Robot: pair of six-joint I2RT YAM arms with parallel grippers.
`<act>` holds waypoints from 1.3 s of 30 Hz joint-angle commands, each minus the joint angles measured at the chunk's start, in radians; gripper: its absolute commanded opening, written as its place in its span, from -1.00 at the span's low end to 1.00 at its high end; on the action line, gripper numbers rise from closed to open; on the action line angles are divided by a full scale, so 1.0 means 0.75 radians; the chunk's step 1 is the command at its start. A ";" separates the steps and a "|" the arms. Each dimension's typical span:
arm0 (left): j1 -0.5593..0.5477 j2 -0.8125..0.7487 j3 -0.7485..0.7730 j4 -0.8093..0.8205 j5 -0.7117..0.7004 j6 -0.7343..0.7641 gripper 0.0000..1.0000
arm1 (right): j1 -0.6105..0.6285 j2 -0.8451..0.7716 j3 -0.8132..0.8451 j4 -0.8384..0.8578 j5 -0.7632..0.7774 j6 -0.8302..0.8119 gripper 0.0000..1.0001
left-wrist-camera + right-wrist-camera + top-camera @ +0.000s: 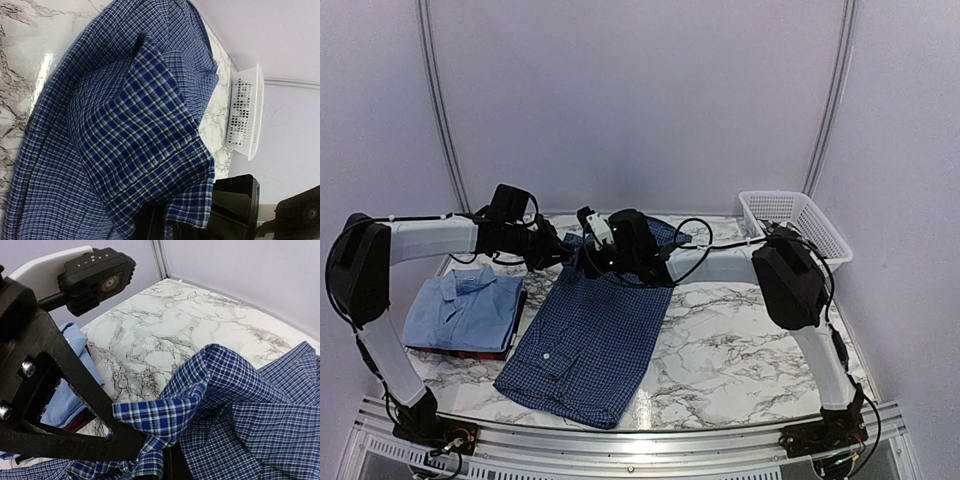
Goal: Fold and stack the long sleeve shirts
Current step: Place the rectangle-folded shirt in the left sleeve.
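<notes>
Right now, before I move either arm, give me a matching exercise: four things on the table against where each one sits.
Things:
1. navy check shirt
2. light blue shirt
3. dark red shirt
4. white basket

Places:
A. far right corner of the table
B. folded, top of the stack on the left
C. spread lengthwise in the middle
D. under the light blue one, only an edge showing

Pairs: 1-C, 2-B, 3-D, 4-A.

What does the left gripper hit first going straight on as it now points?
The navy checked shirt: its raised fold lies right in front of the left gripper. Behind it, likely the right gripper, though depth is unclear.
</notes>
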 commanded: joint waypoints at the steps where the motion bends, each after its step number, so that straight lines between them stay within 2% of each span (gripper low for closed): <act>1: 0.000 0.046 -0.056 -0.023 -0.039 0.104 -0.67 | 0.017 0.058 0.064 0.088 -0.122 0.127 -0.93; 11: 0.017 -0.008 -0.162 0.061 -0.109 0.203 -0.41 | -0.006 0.140 0.061 0.203 -0.259 0.300 -0.87; 22: 0.015 -0.024 -0.255 0.265 0.006 0.203 -0.15 | -0.043 0.201 0.052 0.392 -0.446 0.531 -0.84; 29: 0.014 -0.021 -0.263 0.316 0.036 0.190 -0.05 | -0.059 0.210 0.038 0.461 -0.553 0.607 -0.69; 39: 0.015 0.020 -0.229 0.338 0.096 0.150 -0.08 | -0.072 0.180 -0.002 0.451 -0.665 0.553 -0.34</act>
